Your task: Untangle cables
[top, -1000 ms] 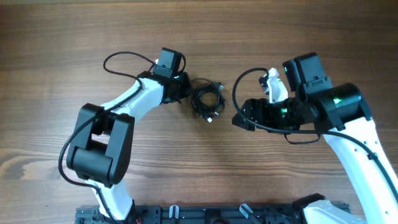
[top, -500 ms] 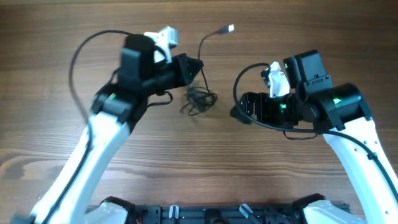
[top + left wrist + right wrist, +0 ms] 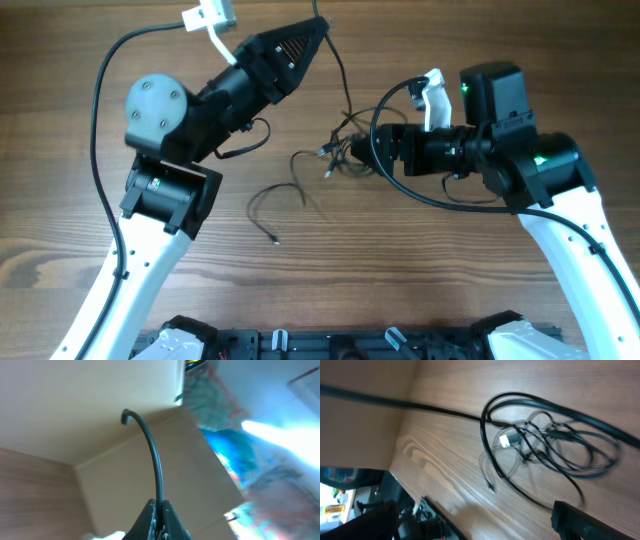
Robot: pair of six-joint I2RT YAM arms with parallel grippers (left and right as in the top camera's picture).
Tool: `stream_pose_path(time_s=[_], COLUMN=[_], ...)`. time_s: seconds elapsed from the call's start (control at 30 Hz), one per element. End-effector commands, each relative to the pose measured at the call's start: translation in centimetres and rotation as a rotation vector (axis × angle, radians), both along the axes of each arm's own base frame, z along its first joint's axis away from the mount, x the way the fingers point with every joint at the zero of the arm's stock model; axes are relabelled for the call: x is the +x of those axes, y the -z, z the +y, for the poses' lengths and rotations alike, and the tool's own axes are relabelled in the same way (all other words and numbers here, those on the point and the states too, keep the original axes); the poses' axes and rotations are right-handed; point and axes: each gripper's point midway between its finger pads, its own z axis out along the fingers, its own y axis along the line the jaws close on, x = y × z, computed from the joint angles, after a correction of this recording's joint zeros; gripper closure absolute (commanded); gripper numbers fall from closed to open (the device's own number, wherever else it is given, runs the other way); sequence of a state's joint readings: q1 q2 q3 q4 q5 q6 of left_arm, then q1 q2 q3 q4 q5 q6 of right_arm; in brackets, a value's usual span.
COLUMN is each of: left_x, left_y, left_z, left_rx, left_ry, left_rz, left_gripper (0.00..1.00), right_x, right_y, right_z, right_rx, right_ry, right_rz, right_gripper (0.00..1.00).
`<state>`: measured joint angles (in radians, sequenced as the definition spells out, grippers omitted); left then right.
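The cables (image 3: pixel 345 150) are thin black cords in a loose tangle at mid-table. One cord rises from the tangle to my left gripper (image 3: pixel 318 25), which is raised high and shut on it. In the left wrist view that cord (image 3: pixel 155 460) sticks up from between the closed gripper tips (image 3: pixel 161 504). A loose strand (image 3: pixel 270 200) lies curled on the wood to the left of the tangle. My right gripper (image 3: pixel 368 152) is open at the tangle's right side, holding nothing. The right wrist view shows the tangle (image 3: pixel 540 445), a silver plug (image 3: pixel 505 441) and two fingers (image 3: pixel 575 520).
The wooden table (image 3: pixel 480 40) runs past the frame on all sides but the front, where a black rail (image 3: pixel 300 345) lies. The left arm's thicker wiring (image 3: pixel 105 90) loops out on the left. A cardboard wall (image 3: pixel 100 390) shows in the left wrist view.
My left arm has swung up and to the right, pulling one cord up out of the bundle. The bundle has loosened and spread out, and one strand has dropped onto the wood. The right gripper has edged toward the tangle.
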<state>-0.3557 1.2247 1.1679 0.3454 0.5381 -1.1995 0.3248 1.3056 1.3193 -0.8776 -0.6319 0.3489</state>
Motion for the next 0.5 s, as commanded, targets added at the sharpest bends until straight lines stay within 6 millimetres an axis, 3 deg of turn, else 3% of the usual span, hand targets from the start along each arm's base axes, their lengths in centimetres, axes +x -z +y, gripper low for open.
stream_pose_path(time_s=[0.0, 0.13, 0.2, 0.23, 0.27, 0.47], left_x=[-1.0, -1.4, -2.0, -2.5, -2.4, -1.0], left_y=[-2.9, -4.1, -5.5, -6.3, -6.3, -4.8], left_z=[0.4, 0.6, 1.0, 1.2, 1.3, 1.4], left_rx=[-0.18, -0.278, -0.334, -0.35, -0.352, -0.316], left_ry=[0.06, 0.103, 0.127, 0.135, 0.129, 0.062], left_rz=[0.068, 0.11, 0.09, 0.051, 0.052, 0.098], left_gripper=[0.96, 0.96, 0.96, 0.96, 0.96, 0.96], right_x=[1.3, 4.3, 4.8, 4.6, 4.1, 2.0], right_y=[-1.3, -0.1, 1.9, 3.8, 4.6, 5.6], right_z=[0.7, -0.7, -0.6, 0.0, 0.7, 2.6], right_rx=[0.042, -0.039, -0.072, -0.105, -0.116, -0.094], right_ry=[0.002, 0.149, 0.15, 0.114, 0.047, -0.085], right_rz=[-0.06, -0.082, -0.027, 0.021, 0.019, 0.068], right_gripper=[0.0, 0.01, 0.11, 0.21, 0.21, 0.21])
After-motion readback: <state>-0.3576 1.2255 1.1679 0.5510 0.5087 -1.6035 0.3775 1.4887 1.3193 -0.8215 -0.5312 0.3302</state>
